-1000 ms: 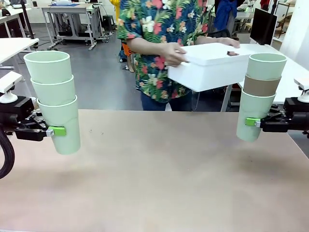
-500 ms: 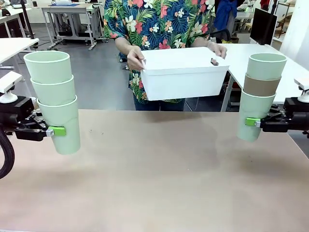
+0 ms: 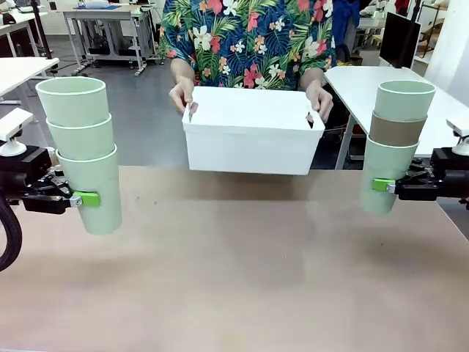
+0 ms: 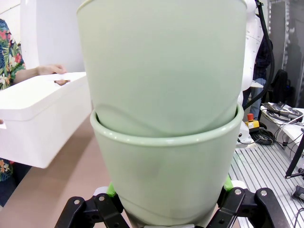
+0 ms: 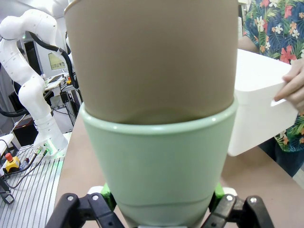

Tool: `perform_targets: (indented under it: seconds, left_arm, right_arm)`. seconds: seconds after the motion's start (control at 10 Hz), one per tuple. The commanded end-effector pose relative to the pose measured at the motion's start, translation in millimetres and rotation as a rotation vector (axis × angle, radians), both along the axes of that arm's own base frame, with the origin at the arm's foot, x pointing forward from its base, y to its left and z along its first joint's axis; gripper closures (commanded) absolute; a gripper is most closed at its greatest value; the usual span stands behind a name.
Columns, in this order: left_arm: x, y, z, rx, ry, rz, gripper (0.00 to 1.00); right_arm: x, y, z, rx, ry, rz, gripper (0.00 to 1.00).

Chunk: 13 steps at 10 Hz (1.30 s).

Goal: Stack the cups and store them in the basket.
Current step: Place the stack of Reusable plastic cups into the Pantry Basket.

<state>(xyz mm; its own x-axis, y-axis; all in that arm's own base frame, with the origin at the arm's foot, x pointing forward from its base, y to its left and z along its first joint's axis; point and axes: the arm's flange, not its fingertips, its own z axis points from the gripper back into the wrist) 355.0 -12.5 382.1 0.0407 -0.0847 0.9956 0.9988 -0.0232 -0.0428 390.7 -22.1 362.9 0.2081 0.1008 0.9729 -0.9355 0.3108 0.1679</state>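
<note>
My left gripper (image 3: 82,199) is shut on the bottom cup of a stack of three mint green cups (image 3: 82,150), held above the table's left side. Up close, that stack (image 4: 166,142) sits between the green pads (image 4: 112,191). On the right, my right gripper (image 3: 379,185) is shut on the lowest cup of another stack (image 3: 396,139): mint green, brown, mint green. The brown cup (image 5: 152,61) nests in the green one (image 5: 161,166). A person holds the white basket (image 3: 253,132) by both short ends above the table's far edge, between the two stacks.
The tan table (image 3: 242,279) spreads out below both stacks. White tables (image 3: 366,81) and a dark monitor (image 3: 399,37) stand behind the person. The other arm (image 5: 33,95) stands at the left of the right wrist view.
The person has carried the basket from the upper right toward the middle and lowered it near the table's far edge. Both arms and their stacks have stayed still.
</note>
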Motion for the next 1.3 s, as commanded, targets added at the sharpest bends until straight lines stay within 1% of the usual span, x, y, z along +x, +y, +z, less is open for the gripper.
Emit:
perform_targets:
  seconds: [0.0, 1.2]
  left_arm:
    - [-1.0, -1.5, 5.1, 0.000, 0.006, -0.003, 0.14]
    - [-1.0, -1.5, 5.1, 0.000, 0.006, -0.003, 0.14]
  right_arm:
    - [0.2, 0.1, 3.3, 0.000, -0.010, -0.002, 0.15]
    - [0.2, 0.1, 3.3, 0.000, -0.010, -0.002, 0.15]
